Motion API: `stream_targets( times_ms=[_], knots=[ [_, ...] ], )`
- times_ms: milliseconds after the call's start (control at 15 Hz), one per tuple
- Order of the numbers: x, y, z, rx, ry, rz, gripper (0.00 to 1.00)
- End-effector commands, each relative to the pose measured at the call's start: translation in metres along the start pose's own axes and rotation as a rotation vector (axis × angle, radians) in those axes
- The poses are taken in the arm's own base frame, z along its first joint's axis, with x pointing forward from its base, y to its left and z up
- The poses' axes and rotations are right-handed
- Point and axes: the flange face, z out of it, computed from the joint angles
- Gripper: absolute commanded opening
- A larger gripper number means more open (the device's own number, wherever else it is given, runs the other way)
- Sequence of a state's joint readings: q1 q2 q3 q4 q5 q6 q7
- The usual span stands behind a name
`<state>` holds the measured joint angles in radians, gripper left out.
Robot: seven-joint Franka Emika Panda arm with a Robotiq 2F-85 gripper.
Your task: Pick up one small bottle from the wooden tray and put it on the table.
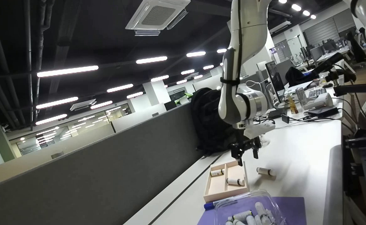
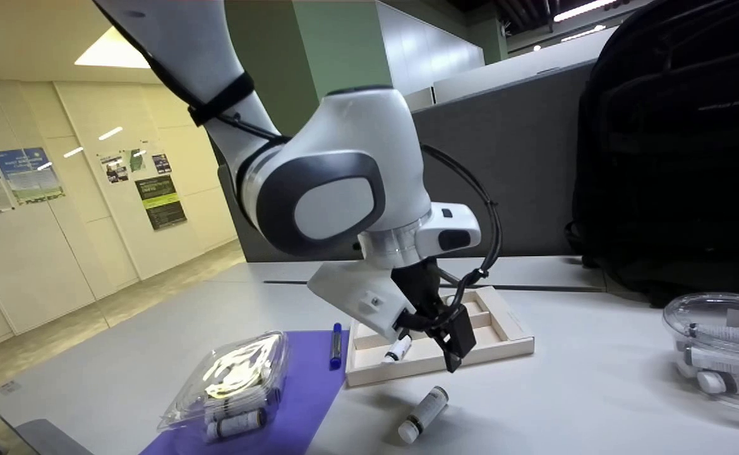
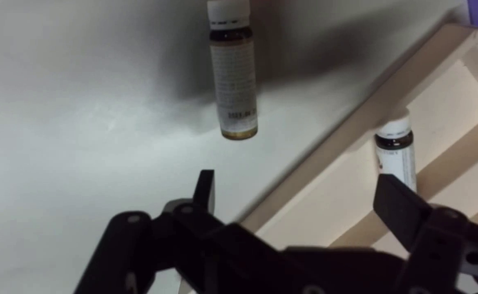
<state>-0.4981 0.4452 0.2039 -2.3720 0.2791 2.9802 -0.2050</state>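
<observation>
The wooden tray [image 1: 226, 195] stands on the white table [image 1: 302, 150]; it also shows in the other views [image 2: 502, 349] [image 3: 345, 138]. A small white-labelled bottle [image 1: 217, 172] lies in one compartment. Another small bottle [image 1: 235, 181] lies in the compartment nearer the table bottle; it shows partly behind a finger in the wrist view [image 3: 396, 159]. A loose small bottle [image 1: 265, 171] lies on the table beside the tray, also visible in the wrist view [image 3: 235, 81]. My gripper [image 3: 296, 183] is open and empty, above the tray's edge, apart from the bottles.
A clear plastic box [image 2: 243, 360] with several bottles stands on a lavender mat [image 2: 309, 379]. A blue marker [image 2: 336, 347] lies between box and tray. A clear round container [image 2: 717, 322] holds several bottles. A black backpack [image 2: 679, 158] leans near the grey partition [image 1: 108, 175].
</observation>
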Motion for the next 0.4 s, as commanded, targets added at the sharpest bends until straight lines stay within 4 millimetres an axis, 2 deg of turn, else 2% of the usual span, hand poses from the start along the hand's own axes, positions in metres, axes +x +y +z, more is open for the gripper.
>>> stream_targets(
  times_ms=[0,333],
  knots=[
    [0.004,-0.004,-0.038,0.001,-0.006,0.013,1.0],
    [0.009,-0.009,-0.058,0.001,-0.061,0.02,1.0]
  ],
)
